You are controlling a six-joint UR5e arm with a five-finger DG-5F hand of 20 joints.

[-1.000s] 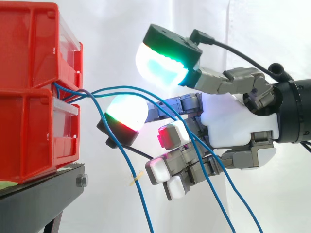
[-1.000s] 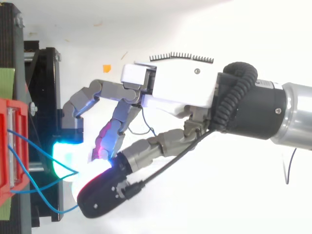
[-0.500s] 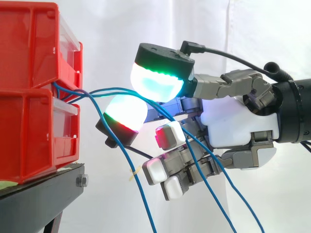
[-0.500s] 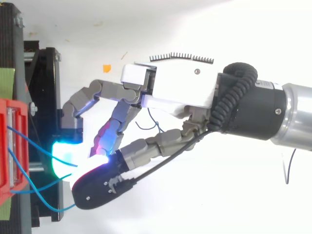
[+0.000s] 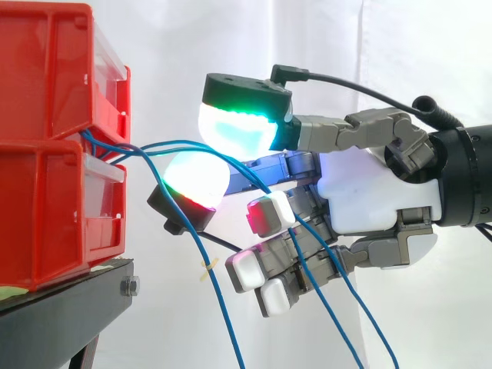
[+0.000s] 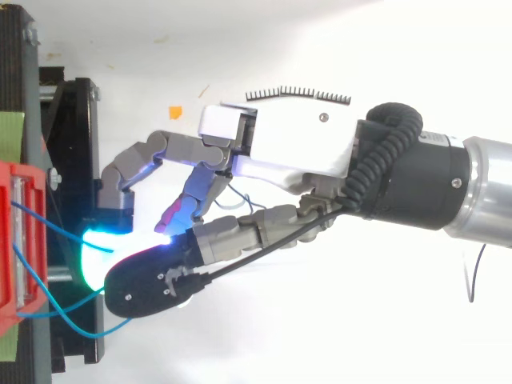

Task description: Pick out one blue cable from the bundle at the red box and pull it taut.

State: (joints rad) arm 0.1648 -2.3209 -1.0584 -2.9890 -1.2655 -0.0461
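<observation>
Two red bins (image 5: pixel 54 138) are stacked on the black stand (image 5: pixel 61 307) at the left. Several blue cables come out between them. One blue cable (image 5: pixel 173 143) arcs right and runs between the green-glowing thumb pad (image 5: pixel 238 127) and a white-and-red finger pad (image 5: pixel 196 178). The pads meet around it. My hand (image 5: pixel 369 192) reaches in from the right, its other fingers curled lower down. From above, the hand (image 6: pixel 288 144) has its thumb lying over the glowing finger pad, close to the red bin (image 6: pixel 16 240), and blue cable (image 6: pixel 48 222) leads to the pads.
Two more blue cables hang down, one below the pads (image 5: pixel 223 323) and one past the curled fingers (image 5: pixel 369 330). The black stand (image 6: pixel 76 160) lies just left of the fingertips. An orange scrap (image 6: pixel 174 112) lies on the white floor.
The thumb has swung down and left toward the bins, closing the gap to the finger pad over the arcing cable. The palm and arm stayed put.
</observation>
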